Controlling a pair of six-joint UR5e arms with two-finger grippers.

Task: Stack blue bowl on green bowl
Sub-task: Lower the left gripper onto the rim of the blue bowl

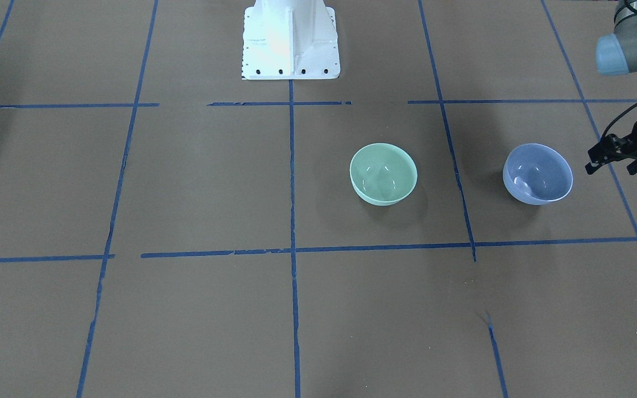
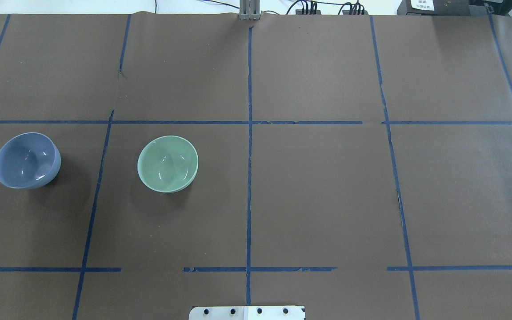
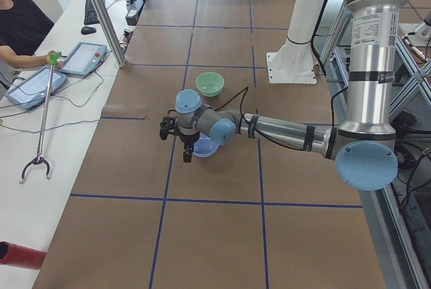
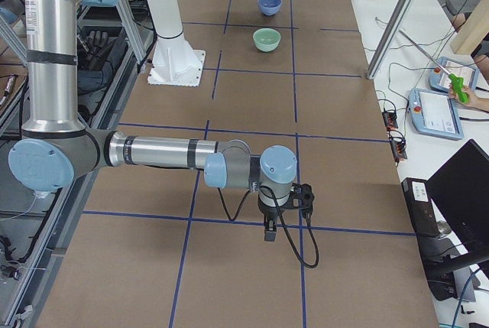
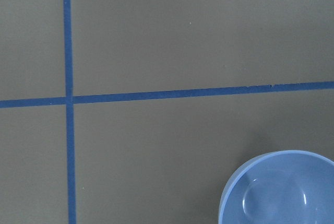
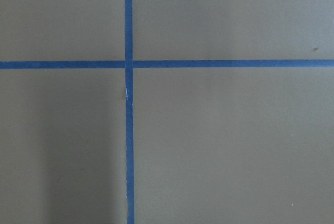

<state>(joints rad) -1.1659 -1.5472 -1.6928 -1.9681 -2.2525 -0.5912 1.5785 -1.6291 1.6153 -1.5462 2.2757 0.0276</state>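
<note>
Blue bowl well apart from green bowl

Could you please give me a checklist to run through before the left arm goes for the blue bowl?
1. The blue bowl is upright, empty and unobstructed: ok.
2. The green bowl is upright, empty and ready to receive: ok.
3. The left end effector is open: ok.
4. The left end effector is centred over the blue bowl: not ok, it is off to one side.
5. The right end effector is far from both bowls: ok.
6. The right end effector is open: ok.
</note>
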